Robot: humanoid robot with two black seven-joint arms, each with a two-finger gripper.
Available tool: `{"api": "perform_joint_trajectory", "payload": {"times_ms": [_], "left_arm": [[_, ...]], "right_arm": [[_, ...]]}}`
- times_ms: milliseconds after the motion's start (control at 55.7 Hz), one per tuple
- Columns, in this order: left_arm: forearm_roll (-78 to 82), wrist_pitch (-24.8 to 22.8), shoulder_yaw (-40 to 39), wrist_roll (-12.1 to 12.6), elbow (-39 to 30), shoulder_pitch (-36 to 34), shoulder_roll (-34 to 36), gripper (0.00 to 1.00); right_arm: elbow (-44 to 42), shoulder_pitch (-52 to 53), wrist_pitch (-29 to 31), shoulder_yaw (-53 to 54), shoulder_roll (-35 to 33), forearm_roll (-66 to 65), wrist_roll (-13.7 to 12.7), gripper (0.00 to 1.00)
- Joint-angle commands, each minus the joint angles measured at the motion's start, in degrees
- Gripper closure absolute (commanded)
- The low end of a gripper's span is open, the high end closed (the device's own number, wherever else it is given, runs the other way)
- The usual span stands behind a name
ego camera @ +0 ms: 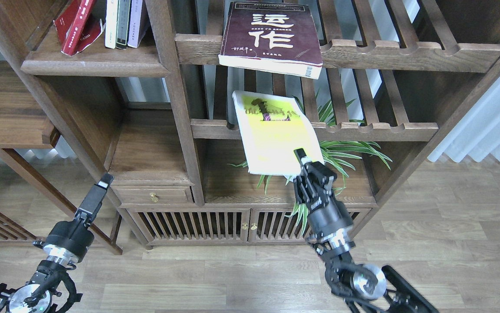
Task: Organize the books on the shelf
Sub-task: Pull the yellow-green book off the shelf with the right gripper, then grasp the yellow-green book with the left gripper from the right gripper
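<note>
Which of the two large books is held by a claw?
The yellow-green book, pinched at its lower right corner by the right claw. The maroon book lies untouched on the slatted rack above.

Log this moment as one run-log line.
right gripper: shut on yellow-green book corner, book tilted off slatted rack | left gripper: idle, low | maroon book: on upper rack, overhanging

Spider plant (345,150) behind slatted racks (376,128), upright books (121,21) upper left, white curtain (489,126)
</note>
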Motion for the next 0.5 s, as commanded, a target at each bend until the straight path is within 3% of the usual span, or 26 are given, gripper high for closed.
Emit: {"api": "perform_joint_trajectory", "payload": {"times_ms": [0,72,233,377,485], "left_arm": [[-0.36,0.0,1.06,0.15,0.74,0.81,0.0,0.0],[-1.77,0.0,2.2,0.15,0.74,1.34,0.0,0.0],[-10.55,0.0,7.91,0.06,-0.22,1.07,0.17,0.0],[-16.97,0.0,15.29,0.24,-2.33,0.55,0.09,0.0],[-22.59,0.0,19.51,-0.12,-6.72,-0.42,-0.26,0.0]], "right_arm": [[1.26,-3.21,-0.01,-3.33,0.01,-1.17,-1.8,0.95],[1.17,-4.44,-0.01,-4.3,0.01,-2.14,-2.85,0.95],[-0.06,-5.59,-0.01,-6.67,0.01,-2.05,-8.56,0.94],[-2.69,-4.89,-0.01,-9.4,0.01,-1.97,-9.88,0.91],[-6.99,-3.75,-0.01,-11.24,0.01,-2.14,-12.52,0.9]]}}
